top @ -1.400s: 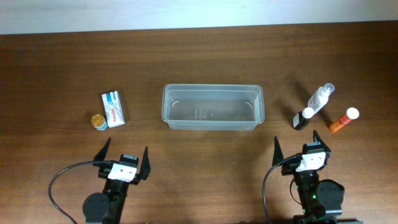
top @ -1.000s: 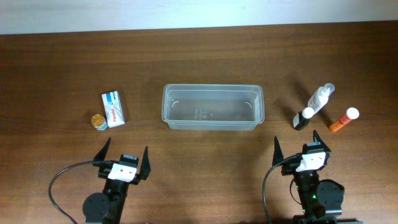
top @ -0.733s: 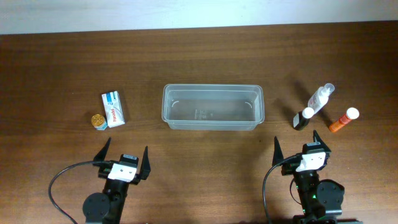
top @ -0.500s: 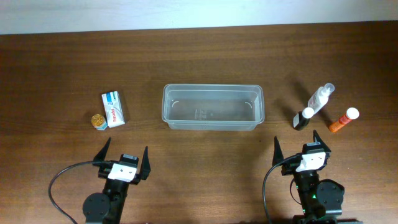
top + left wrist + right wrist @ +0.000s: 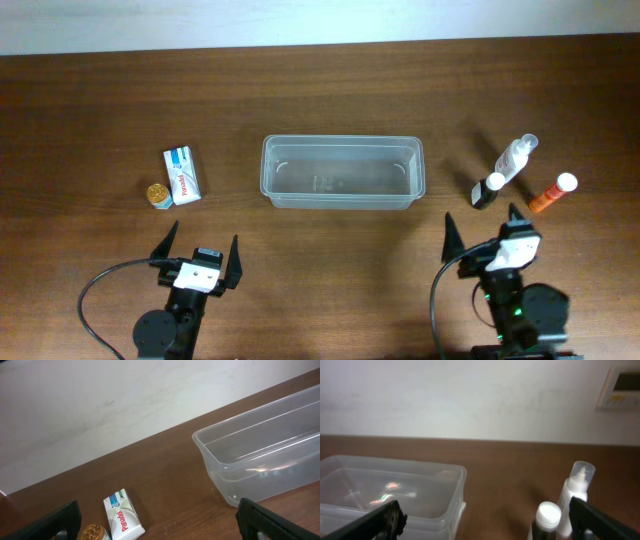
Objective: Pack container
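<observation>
Overhead, left hand (image 5: 203, 236): your fingers are spread wide, holding nothing, over bare counter (image 5: 320, 90) near the front edge.
Overhead, right hand (image 5: 480, 218): also wide apart and empty; it touches nothing, with the black bottle (image 5: 486, 190) just beyond it.
Overhead, container (image 5: 343, 172): it sits mid-counter, mouth up, nothing inside; the long axis runs left to right.
Overhead, left side: a medicine box (image 5: 181, 175) lies beside a gold-lidded jar (image 5: 158, 194), well apart from the container.
Overhead, right side: a clear bottle (image 5: 515, 156) lies against the black bottle, with an orange bottle (image 5: 552, 193) near them.
Left wrist, hand: only the two dark fingers (image 5: 55, 522) show at the lower corners, far apart, nothing between them.
Left wrist, container: you see its left end, empty, ahead to the right; box and jar are low on the left.
Right wrist, hand: fingers at both lower corners, gaping, nothing held.
Right wrist, container: empty, ahead to the left; the black and clear bottles are to the right.
</observation>
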Motion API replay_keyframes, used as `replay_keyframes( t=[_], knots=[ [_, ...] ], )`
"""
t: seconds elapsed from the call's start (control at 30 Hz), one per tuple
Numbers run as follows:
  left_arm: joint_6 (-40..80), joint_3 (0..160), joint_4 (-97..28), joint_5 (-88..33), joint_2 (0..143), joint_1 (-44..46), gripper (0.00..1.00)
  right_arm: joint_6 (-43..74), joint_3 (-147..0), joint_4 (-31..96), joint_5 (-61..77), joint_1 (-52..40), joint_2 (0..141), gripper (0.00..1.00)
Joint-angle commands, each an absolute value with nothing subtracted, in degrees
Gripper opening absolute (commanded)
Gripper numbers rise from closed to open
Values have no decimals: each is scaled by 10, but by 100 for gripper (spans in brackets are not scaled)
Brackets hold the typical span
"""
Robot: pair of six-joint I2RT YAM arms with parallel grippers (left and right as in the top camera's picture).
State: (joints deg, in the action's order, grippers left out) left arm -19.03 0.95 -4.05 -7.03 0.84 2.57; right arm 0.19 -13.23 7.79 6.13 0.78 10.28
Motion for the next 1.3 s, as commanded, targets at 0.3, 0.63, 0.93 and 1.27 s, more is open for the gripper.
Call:
replay_keyframes(
  t=[0.3,0.63,0.93,1.27],
  knots=[
    [-187,5,-40,-64,3,23,99,-14,-680,421,68,59,569,98],
    [-187,5,-40,-64,3,23,99,-58,-946,588,43,147,805,99],
    [-187,5,-39,-64,3,23,99,-107,-946,625,91,198,947,98],
    [-187,5,-40,-64,3,23,99,-119,-946,613,99,199,1066,98]
  ],
)
